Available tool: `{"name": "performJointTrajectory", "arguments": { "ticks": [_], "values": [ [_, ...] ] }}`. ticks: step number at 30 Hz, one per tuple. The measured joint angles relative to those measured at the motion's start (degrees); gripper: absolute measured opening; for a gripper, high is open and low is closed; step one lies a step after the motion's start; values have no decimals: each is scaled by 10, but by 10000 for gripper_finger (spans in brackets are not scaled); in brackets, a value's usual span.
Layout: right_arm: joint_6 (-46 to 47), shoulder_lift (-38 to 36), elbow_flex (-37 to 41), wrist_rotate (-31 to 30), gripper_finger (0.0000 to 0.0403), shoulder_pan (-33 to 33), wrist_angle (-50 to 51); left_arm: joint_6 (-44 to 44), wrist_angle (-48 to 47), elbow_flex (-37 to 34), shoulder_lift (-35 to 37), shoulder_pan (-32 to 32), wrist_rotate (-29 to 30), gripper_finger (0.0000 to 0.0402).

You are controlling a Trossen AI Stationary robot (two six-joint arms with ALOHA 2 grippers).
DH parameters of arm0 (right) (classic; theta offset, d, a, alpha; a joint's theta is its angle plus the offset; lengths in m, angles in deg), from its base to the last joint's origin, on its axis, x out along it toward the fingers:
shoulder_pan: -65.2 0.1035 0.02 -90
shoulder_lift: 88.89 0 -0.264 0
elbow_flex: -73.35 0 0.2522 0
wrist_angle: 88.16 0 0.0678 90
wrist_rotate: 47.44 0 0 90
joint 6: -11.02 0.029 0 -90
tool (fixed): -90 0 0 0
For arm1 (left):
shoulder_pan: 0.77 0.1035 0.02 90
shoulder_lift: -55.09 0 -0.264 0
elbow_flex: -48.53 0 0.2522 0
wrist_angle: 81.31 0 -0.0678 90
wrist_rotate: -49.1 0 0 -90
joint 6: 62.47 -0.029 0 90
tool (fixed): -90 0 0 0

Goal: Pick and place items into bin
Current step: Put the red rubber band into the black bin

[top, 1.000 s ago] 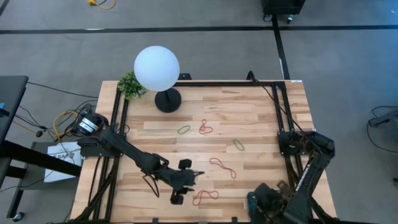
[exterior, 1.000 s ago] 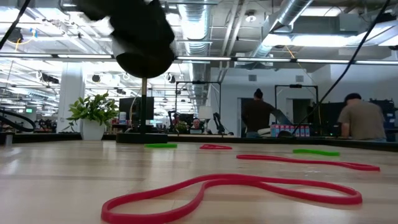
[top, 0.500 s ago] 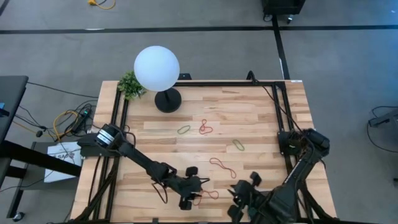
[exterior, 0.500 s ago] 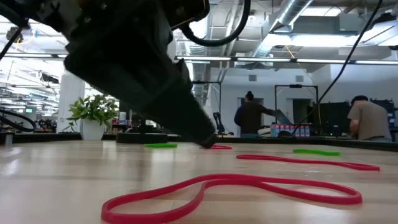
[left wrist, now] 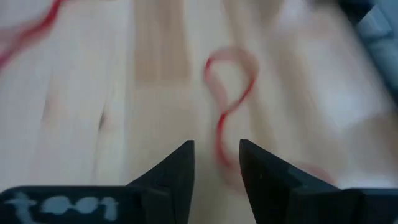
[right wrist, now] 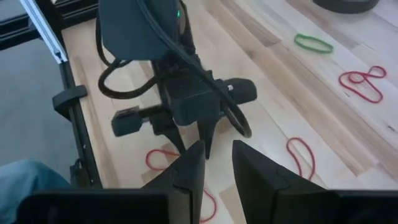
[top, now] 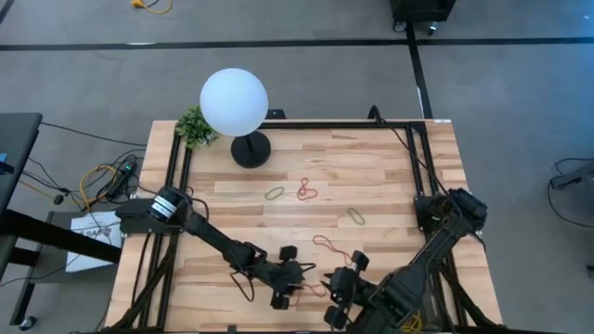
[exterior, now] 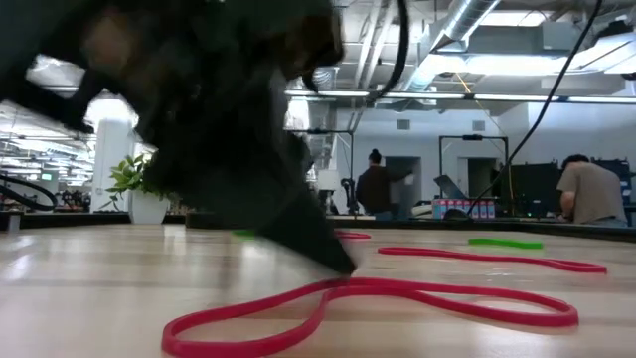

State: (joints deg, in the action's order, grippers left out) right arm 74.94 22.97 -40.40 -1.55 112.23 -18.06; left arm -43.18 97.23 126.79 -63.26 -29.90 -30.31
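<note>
My left gripper [top: 290, 276] hung low over the red rubber band [top: 306, 291] lying near the front edge of the table [top: 390, 176], its two fingers parted with a narrow gap, nothing between them. In the left wrist view the band [left wrist: 231, 93], twisted into a figure-eight, ran toward that gap, so I judged I was lined up to straddle the strand and pinch it. In the low view one fingertip [exterior: 333, 261] sat just at the band [exterior: 378, 298], though I couldn't tell whether it touched. My right gripper [top: 342, 288] was close beside, also toward the front edge, fingers slightly apart and empty, pointed at the left one [right wrist: 205, 134], probably waiting. Other bands lay spread mid-table: a second red loop [top: 332, 249], a green one [top: 355, 217], another green [top: 274, 193] and a small red twist [top: 305, 190] nearer the globe lamp [top: 234, 102]. No bin could be made out anywhere, so I couldn't say where the bands would go
</note>
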Motion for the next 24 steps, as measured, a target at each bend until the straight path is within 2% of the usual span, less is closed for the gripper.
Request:
{"name": "performJointTrajectory", "arguments": {
  "ticks": [7, 9, 14, 17, 20, 24],
  "values": [
    [-1, 0, 0, 3, 77, -11, 4, 6, 19, 2, -23, 0, 23, 107],
    [-1, 0, 0, 3, 77, -13, 4, 8, 15, 2, -24, 1, 23, 89],
    [-21, 0, 0, 10, 77, -22, 4, 13, -4, 3, -21, 2, 21, 11],
    [-57, 0, 0, 51, 77, -35, 4, 15, -30, 10, -13, 2, 11, 6],
    [-102, 0, 0, 119, 77, -52, 2, 15, -105, 21, 14, 1, 11, 2],
    [-104, 0, 0, 183, 77, -73, -4, 13, -211, 43, 74, -10, 63, 0]
  ]
}}
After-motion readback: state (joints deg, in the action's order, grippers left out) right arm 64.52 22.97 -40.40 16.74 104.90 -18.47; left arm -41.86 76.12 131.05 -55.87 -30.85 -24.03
